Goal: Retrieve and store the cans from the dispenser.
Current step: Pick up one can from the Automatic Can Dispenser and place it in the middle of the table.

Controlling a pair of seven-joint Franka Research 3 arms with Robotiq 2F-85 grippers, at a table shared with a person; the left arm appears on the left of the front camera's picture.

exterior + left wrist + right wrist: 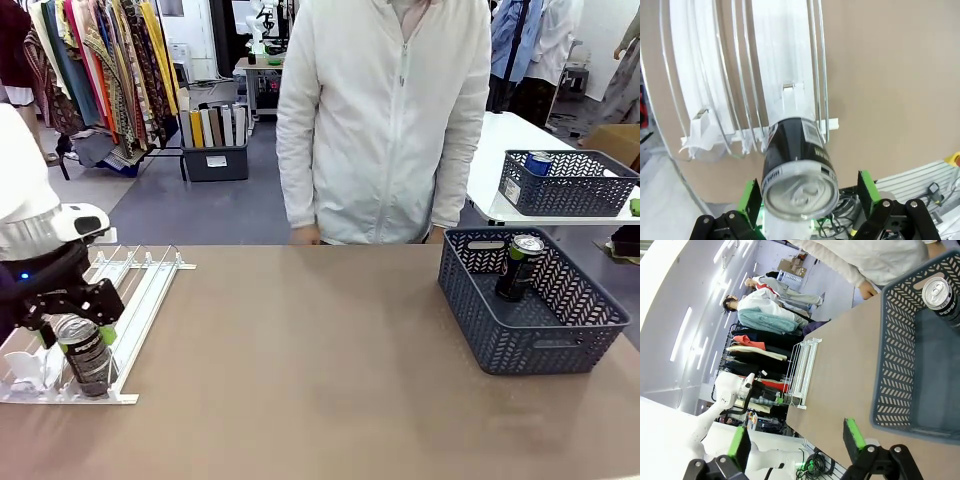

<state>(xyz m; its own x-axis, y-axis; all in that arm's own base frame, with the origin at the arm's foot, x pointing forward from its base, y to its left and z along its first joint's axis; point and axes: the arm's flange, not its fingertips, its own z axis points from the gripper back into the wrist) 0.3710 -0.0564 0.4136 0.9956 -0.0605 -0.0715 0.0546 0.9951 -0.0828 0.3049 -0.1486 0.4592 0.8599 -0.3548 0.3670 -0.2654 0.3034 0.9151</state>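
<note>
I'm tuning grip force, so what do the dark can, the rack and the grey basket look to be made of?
The dark can looks like thin metal: a shiny silver top with a pull tab and a glossy printed wall. The dispenser seems to have bright wire rails on white, probably plastic, lanes. The basket looks like matte moulded plastic, judging by its even lattice walls.

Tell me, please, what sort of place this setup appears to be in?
Probably a robot lab staged like a shop: a rack of hanging clothes behind the brown table, another white robot arm on a far table, and a white wire-rail can dispenser.
</note>
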